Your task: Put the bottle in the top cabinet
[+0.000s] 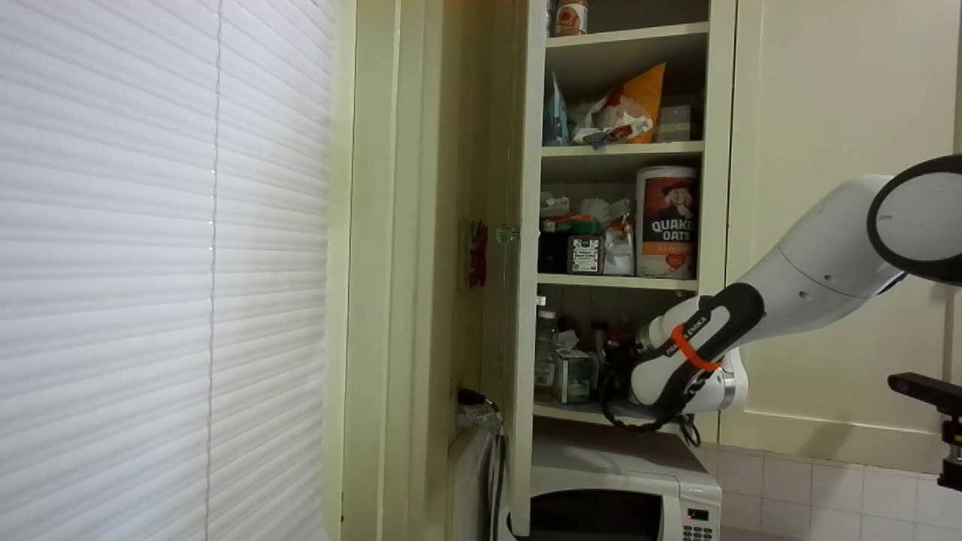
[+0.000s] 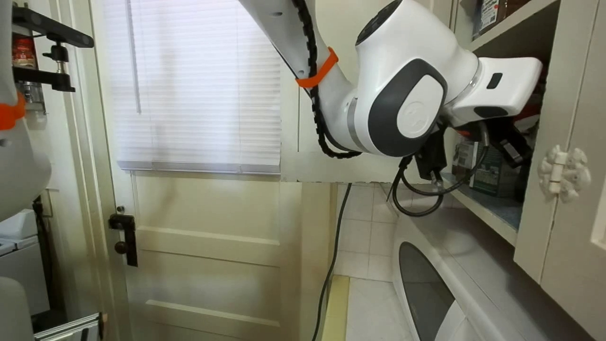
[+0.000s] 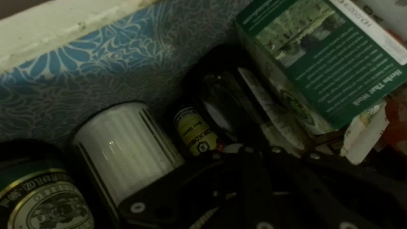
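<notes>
In exterior view I have white pleated blind (image 1: 188, 263) filling left side of frame. Bottom centre: white microwave (image 1: 601, 481), small red-lit display (image 1: 697, 515). Right of centre: Quaker Oats canister (image 1: 667, 225), upright; orange bag (image 1: 648, 94) higher up. Lower right: pale wall tiles (image 1: 789, 492). In exterior view I see cream panelled door (image 2: 208, 260), lower left of centre, black handle (image 2: 129, 237) at its left edge; dark cable (image 2: 333, 255) hanging at lower centre. Wrist view gives me green printed box (image 3: 321, 66), upper right.

white-and-black arm (image 1: 815, 263) aslant downward, wrist (image 2: 509, 83) bent sharply, dark tool (image 3: 258, 140) beneath it, grip unclear.
</notes>
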Available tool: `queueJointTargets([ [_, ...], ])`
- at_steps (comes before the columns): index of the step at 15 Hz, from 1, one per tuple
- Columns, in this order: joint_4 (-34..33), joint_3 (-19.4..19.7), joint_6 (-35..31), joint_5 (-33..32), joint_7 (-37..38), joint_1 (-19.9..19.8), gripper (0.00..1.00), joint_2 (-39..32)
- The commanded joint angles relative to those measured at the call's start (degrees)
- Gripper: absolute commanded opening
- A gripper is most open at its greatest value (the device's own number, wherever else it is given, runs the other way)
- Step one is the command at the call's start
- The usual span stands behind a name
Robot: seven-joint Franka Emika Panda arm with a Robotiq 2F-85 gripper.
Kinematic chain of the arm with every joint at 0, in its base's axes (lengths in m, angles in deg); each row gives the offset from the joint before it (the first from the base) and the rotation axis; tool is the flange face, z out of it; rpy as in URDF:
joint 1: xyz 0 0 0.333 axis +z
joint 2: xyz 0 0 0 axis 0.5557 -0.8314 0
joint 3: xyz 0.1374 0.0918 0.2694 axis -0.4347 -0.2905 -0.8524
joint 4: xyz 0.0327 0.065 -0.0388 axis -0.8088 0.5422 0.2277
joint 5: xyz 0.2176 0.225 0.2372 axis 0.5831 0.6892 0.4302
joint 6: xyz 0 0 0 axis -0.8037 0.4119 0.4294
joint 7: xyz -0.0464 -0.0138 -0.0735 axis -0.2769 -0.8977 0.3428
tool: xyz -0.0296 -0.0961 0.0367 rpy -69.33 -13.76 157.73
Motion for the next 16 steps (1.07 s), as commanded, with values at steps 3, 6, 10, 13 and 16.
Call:
queueJointTargets([
  [3,-3.32,2.24,-2.27,5.5,-1.51,3.58,0.0,-4.05],
  [6,-5.32,2.42,-3.05,6.67,-1.22,4.65,0.0,-5.89],
  [10,-8.23,1.14,-3.93,12.48,-5.05,4.77,0.0,-8.37],
  [13,-9.95,0.72,-4.55,16.58,-8.29,5.08,0.0,-9.73],
  [16,-11.46,0.64,-5.01,19.61,-10.91,5.49,0.0,-10.97],
])
